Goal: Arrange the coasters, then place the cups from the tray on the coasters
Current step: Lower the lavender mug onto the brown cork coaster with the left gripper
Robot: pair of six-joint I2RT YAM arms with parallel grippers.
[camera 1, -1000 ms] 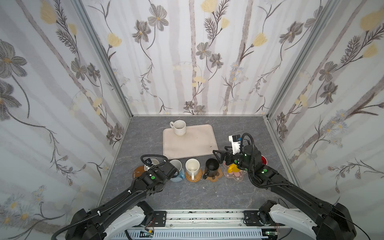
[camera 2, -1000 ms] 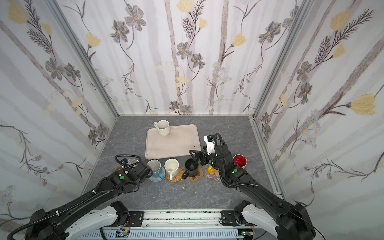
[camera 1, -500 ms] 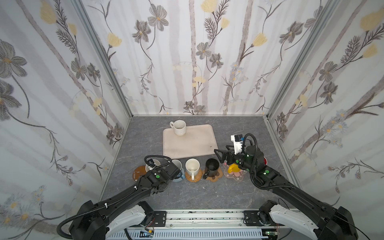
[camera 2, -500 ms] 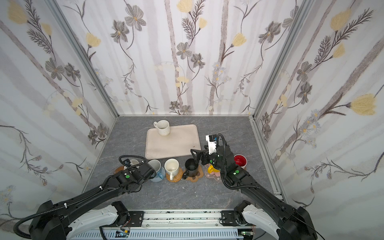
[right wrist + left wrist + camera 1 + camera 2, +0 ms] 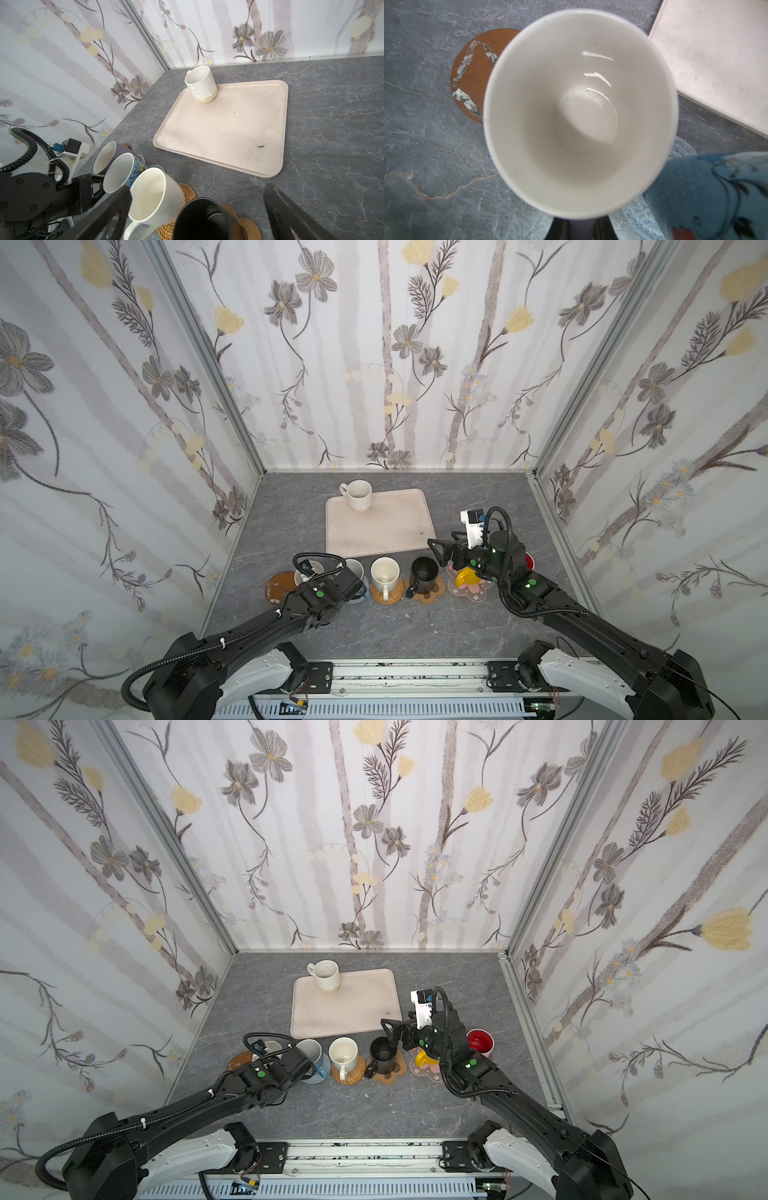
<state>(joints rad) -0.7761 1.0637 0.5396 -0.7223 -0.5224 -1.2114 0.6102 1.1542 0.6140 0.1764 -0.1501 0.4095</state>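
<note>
Where the left fingers (image 5: 558,230) meet below the wrist camera, they are closed on a lavender strip of the lavender mug (image 5: 579,112), apparently its handle. It cannot be determined whether this mug rests on a surface or hangs clear. The mug overlaps 1 edge of the brown wooden disc (image 5: 279,588), which lies nearest the left edge of the worktop (image 5: 395,626); most of the disc is uncovered. Just beside the lavender mug, the light blue mug (image 5: 356,569) stands on the blue crochet coaster (image 5: 637,214).

The right fingers (image 5: 108,214) stand wide apart and hold nothing. They hover above the black mug (image 5: 424,572), near the near right corner of the tray (image 5: 374,531). The black mug sits on the brown paw coaster (image 5: 434,596). Between it and the light blue mug, the white mug (image 5: 384,572) sits on the round rattan coaster (image 5: 395,595). Toward the worktop's right edge, the yellow mug (image 5: 463,578) shows on the pink blossom coaster (image 5: 473,593), partly under the right arm. The red-lined mug (image 5: 480,1042) stands beyond it. 1 speckled cream mug (image 5: 359,495) stands on the tray at its far left corner.
</note>
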